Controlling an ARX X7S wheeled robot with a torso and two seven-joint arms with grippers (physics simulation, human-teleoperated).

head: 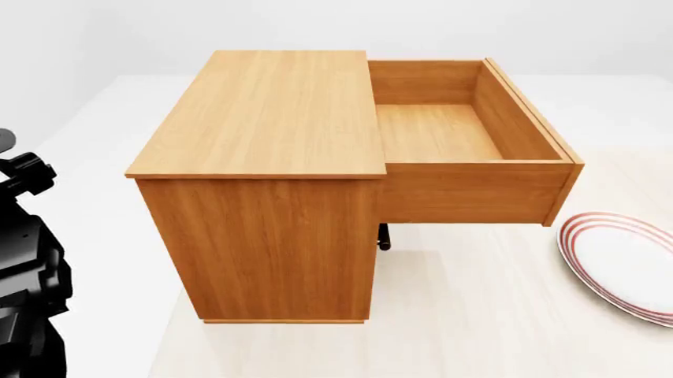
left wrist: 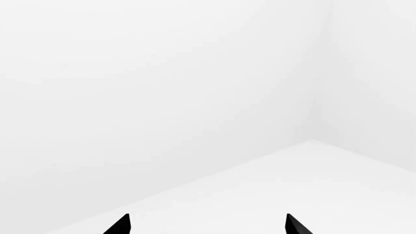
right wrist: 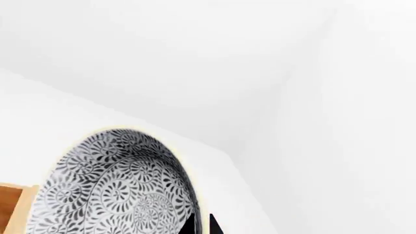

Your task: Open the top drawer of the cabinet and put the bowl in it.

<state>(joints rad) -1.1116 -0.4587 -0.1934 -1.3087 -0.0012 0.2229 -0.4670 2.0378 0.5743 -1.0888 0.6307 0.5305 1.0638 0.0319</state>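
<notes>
1. The bowl is being shown close up in the right wrist view, its grey-blue swirled wall filling the lower part of the picture, with a dark fingertip showing just beside its rim. It is being judged as carried by the right gripper, but whether the fingers are pinching the rim cannot be told, since only that one tip is being shown. The bowl is not being seen in the head view, so its place relative to the drawer cannot be fixed; only a sliver of orange wood is showing at its side.

2. The left gripper is being held over bare white floor with its two dark fingertips spread apart and nothing between them.

3. The cabinet is being seen from above in the head view, with part of a black arm at that view's left edge.

4. The top drawer is being shown pulled well out and empty, so the opening step is being judged as done; the placing of the bowl is being left to do.

5. Open room is being offered by the drawer's wide bare floor. Its front wall and side walls are being judged as the edges to be cleared on the way in, so a descent from above is being favoured.

6. A red-ringed plate is lying on the floor near the drawer's front corner, apart from it.
</notes>
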